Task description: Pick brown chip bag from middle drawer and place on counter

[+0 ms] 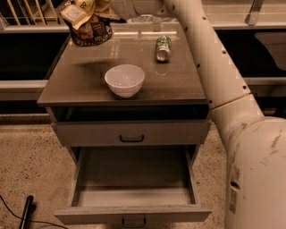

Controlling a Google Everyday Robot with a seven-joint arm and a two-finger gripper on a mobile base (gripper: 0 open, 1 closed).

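One brown chip bag (87,24) is held above the back-left corner of the counter (80,82), pinched at its top by the gripper (106,8). Nearby are set a white bowl (124,79) and a green-and-white drink can (163,48). Below, the middle drawer (134,179) is seen pulled open.
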